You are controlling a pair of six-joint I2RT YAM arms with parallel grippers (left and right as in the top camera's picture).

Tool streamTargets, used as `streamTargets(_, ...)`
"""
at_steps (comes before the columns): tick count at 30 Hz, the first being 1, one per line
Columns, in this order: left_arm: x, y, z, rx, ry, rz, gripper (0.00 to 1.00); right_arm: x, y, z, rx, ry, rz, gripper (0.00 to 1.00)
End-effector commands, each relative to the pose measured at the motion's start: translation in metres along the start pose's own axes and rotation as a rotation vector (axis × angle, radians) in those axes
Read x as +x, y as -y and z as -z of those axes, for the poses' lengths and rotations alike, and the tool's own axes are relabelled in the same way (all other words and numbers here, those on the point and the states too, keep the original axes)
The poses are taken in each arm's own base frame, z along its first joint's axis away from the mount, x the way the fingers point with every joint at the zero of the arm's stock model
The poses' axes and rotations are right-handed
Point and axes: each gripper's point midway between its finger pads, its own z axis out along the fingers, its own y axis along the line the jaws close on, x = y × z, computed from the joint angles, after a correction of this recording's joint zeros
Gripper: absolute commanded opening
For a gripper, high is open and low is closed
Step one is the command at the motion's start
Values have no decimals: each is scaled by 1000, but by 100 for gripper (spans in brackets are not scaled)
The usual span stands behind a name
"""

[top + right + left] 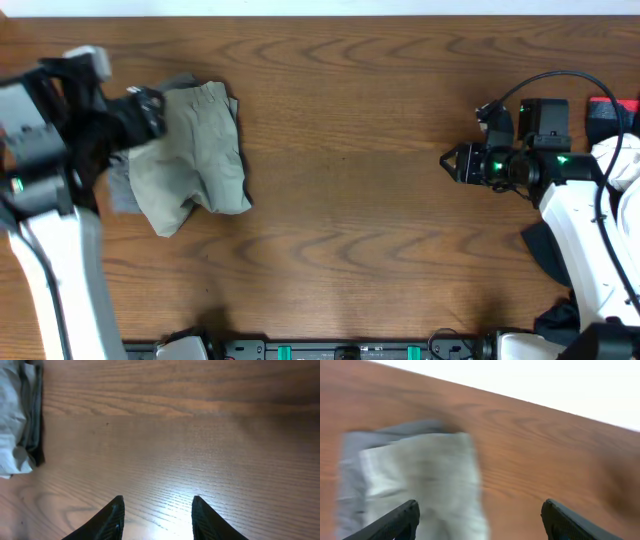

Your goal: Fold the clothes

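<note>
The khaki shorts (195,150) lie on the left side of the bench (350,200) in a soft, bumpy bundle. They sit on top of the grey shorts (120,195), which peek out at the left edge and a little at the far edge. The bundle is longer from far to near than from left to right, and one corner pokes out toward the near side. The left fingers (395,522) are wide open and hold nothing. From above they hang at the far left corner of the bundle, well above it. So the clothes lie to the right of these fingers and toward the near side. The left wrist picture is blurry, but it shows khaki cloth by one finger and bare wood by the other. The right fingers (107,520) are partly open with nothing in them, only bare wood below. They hang over the right side of the bench, well apart from the clothes, and the bundle shows only at the left edge of that wrist picture. The left arm (50,230) is much nearer, so I think any more folding falls to it.
</note>
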Motion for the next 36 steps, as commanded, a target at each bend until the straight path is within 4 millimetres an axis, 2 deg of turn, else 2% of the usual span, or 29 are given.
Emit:
streamTargets(1, 22, 50, 8, 135, -57, -125, 79, -17, -3, 36, 2, 123, 30, 42)
streamTargets(3, 39, 73, 17, 177, -96, -174, 79, -23, -2, 62, 18, 199, 30, 43)
streamTargets(6, 60, 96, 29, 210, -146, -227, 80, -25, -5, 103, 45, 314, 54, 45)
streamTargets(7, 65, 100, 32, 214, -157, -241, 83, -23, -9, 117, 55, 356, 81, 46)
streamTargets(8, 70, 103, 34, 212, -166, -258, 95, -21, -14, 132, 66, 396, 116, 49)
streamTargets(9, 72, 104, 36, 205, -169, -270, 98, -19, -18, 142, 74, 425, 146, 51)
streamTargets(11, 74, 103, 37, 178, -169, -289, 98, -14, -27, 162, 95, 490, 193, 61)
streamTargets(12, 74, 101, 36, 159, -169, -295, 98, -13, -31, 171, 107, 523, 207, 89)
streamTargets(13, 73, 97, 34, 137, -169, -297, 98, -11, -36, 180, 111, 556, 224, 99)
streamTargets(17, 61, 98, 22, 134, -138, -304, 98, -3, -51, 205, 112, 651, 275, 99)
streamTargets(22, 66, 95, 13, 128, -174, -296, 98, 5, -60, 216, 103, 684, 298, 99)
streamTargets(29, 68, 93, 5, 124, -199, -290, 98, 17, -55, 206, 102, 624, 265, 99)
streamTargets(32, 68, 93, 3, 124, -203, -289, 98, 29, -50, 198, 107, 566, 237, 99)
streamTargets(36, 68, 93, 3, 124, -204, -289, 98, 23, -29, 204, 244, 588, 236, 99)
